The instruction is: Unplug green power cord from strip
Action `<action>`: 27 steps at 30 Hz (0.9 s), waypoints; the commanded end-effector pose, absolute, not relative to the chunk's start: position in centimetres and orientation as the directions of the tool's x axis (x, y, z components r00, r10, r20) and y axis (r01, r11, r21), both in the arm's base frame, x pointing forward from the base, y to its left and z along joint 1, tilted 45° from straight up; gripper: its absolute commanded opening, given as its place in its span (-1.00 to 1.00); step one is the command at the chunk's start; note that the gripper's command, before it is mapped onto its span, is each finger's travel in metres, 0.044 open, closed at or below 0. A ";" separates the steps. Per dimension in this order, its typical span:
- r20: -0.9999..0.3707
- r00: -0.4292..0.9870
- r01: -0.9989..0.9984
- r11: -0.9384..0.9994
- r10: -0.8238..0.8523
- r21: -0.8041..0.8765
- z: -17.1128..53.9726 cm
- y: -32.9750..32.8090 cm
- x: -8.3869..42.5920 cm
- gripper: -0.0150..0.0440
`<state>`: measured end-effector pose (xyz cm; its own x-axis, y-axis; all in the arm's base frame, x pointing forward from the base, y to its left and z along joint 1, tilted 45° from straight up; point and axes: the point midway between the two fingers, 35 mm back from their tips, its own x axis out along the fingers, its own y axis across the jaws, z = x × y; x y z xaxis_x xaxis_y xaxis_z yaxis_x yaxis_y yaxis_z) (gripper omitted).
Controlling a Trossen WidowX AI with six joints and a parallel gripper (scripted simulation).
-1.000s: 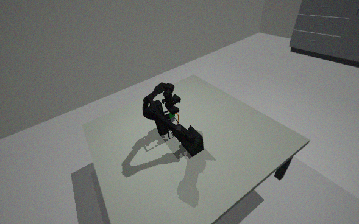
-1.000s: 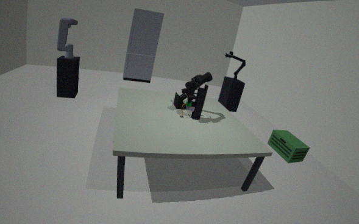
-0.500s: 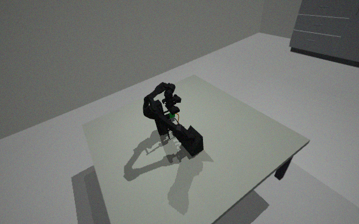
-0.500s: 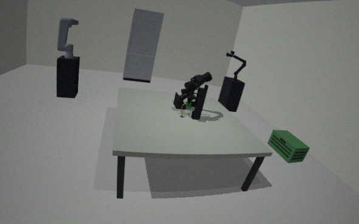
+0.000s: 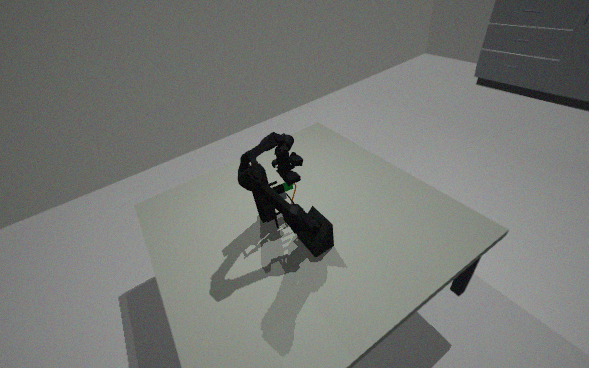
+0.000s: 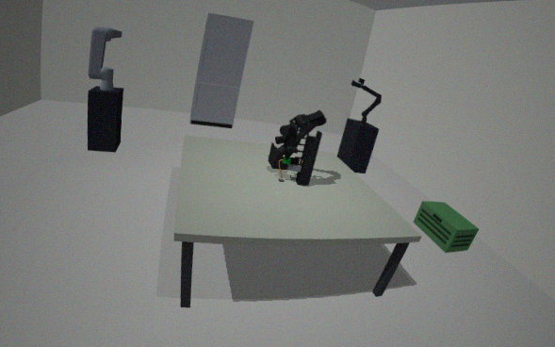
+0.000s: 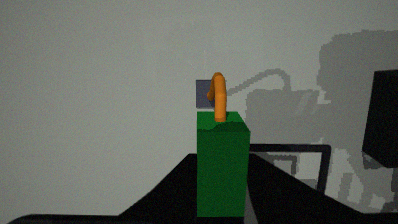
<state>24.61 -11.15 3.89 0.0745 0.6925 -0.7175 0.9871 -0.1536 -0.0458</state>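
Observation:
The green plug [image 5: 288, 186] [image 6: 286, 160] [image 7: 222, 175] is held level above the table. Its orange cord [image 6: 280, 170] [image 7: 220, 100] leaves its outer end and curves down to a small grey-blue block [image 7: 201, 95] on the table. My gripper [image 7: 221, 161] is shut on the plug, with a black finger on each side of it. The dark power strip [image 5: 264, 207] [image 6: 310, 157] seems to be the upright slab beside the plug. A dark part reaches from the plug toward the slab. Whether its prongs are in a socket is too small to tell.
The pale table [image 5: 392, 225] [image 6: 252, 212] carries the arm's black base [image 5: 322, 232]. A thin black frame [image 7: 327, 170] stands just right of the plug in the wrist view, and a dark block [image 7: 382, 120] is at the right edge. The arm casts broad shadows.

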 end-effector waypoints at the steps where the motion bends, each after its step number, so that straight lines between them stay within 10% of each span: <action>1: -0.717 0.074 0.988 -0.150 0.693 -0.043 4.2 -10.6 24.8 -0.05; 13: -0.719 0.074 0.988 -0.151 0.691 -0.043 2.6 -13.2 24.5 1.00; 27: -0.719 0.074 0.988 -0.150 0.691 -0.042 0.9 -15.7 23.9 1.00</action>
